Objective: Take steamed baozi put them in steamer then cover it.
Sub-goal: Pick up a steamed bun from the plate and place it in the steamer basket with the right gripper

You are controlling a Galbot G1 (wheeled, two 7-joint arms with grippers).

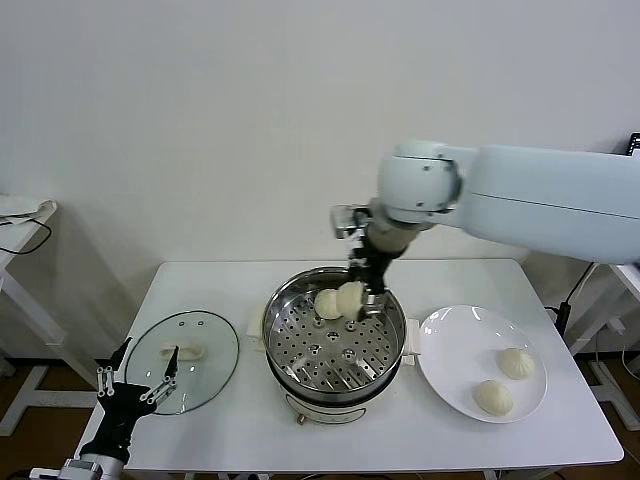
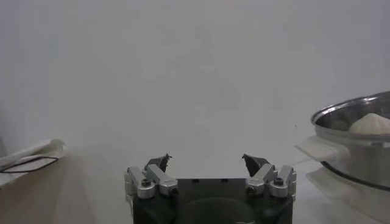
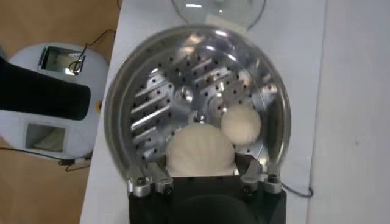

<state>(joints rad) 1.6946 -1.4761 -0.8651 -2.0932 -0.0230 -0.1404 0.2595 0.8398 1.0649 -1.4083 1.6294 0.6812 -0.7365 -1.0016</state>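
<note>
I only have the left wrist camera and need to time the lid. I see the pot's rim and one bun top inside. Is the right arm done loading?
Observer: No. The right gripper is shut on a second baozi over the steamer tray, beside the first baozi.
Operator: How many are outside the pot?
Observer: Two baozi lie on the white plate, right of the steamer.
Operator: And the lid?
Observer: The cover lies flat on the table, left of the steamer, just ahead of your open left gripper.
</note>
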